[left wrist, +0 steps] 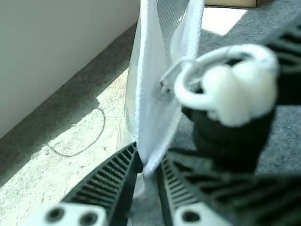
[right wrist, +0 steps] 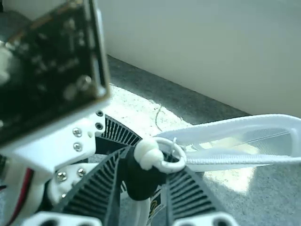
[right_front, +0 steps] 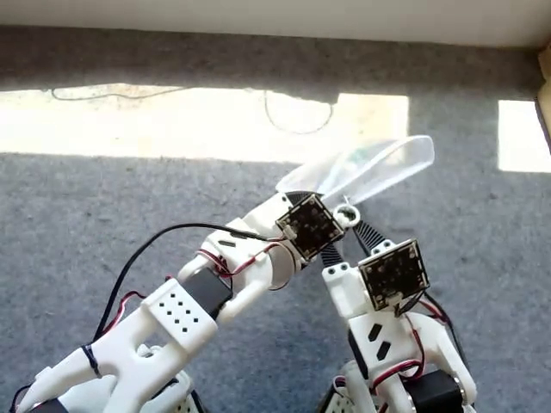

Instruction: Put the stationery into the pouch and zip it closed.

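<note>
Hovering above the grey carpet (right_front: 103, 224), the clear pouch (right_front: 370, 168) hangs in mid-air; we see the left gripper (left wrist: 147, 162) pinched on its edge and the right gripper (right wrist: 153, 164) clamped on its white zipper ring (right wrist: 165, 159).

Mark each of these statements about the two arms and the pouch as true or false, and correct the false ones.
1. The left end effector grips the edge of the pouch. True.
2. The pouch lies flat on the carpet. False: it is held up above the carpet.
3. A white ring sits in the right end effector. True.
4. The carpet is wholly in shade. False: a band of sunlight crosses it.
</note>
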